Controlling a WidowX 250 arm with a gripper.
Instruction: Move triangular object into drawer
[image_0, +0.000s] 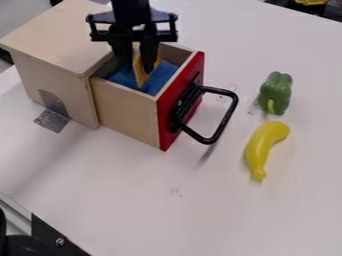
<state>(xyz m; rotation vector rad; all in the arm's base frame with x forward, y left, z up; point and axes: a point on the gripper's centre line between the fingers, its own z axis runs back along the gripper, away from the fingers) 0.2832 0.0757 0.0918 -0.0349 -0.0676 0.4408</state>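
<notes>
At the upper left of the frame, we observe the gripper (137, 66) clamped on the yellow triangular object (139, 75) at the mouth of the open drawer (127, 111). We locate the green pepper (275, 91) above the banana (260, 145) at the right.

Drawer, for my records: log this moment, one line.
gripper: at drawer | yellow triangle: held over blue material | drawer: open | pepper, banana: on table
</notes>
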